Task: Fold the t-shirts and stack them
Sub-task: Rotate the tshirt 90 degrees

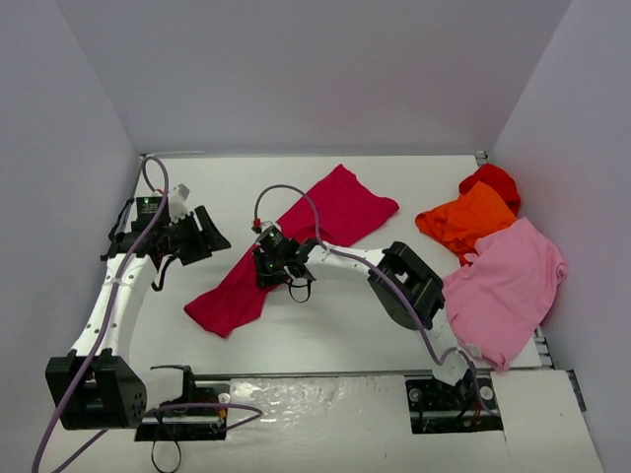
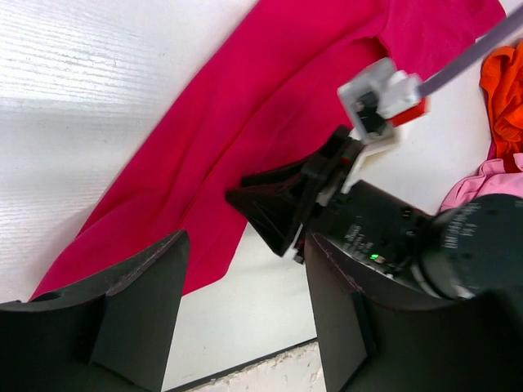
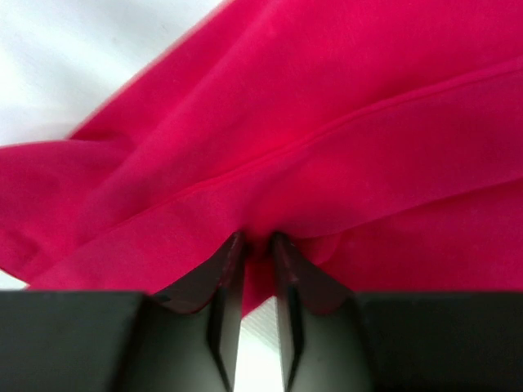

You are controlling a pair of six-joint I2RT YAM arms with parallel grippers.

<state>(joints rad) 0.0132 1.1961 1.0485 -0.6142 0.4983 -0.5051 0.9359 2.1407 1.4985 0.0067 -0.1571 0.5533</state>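
The red t-shirt (image 1: 493,180) is mostly hiding behind the orange t-shirt (image 1: 463,222), and the light pink t-shirt (image 1: 505,286) is slipping behind the right arm's elbow; all three are bunching well right of the crimson t-shirt (image 1: 335,212). That one is lying mid-table (image 1: 325,335) as a long band, running near-left to far-right. The right fingers (image 3: 235,257) are pinching a fold on its near long edge. The left fingers (image 1: 202,236) are hanging spread and empty just off its left side, and white table is showing along both its long edges.
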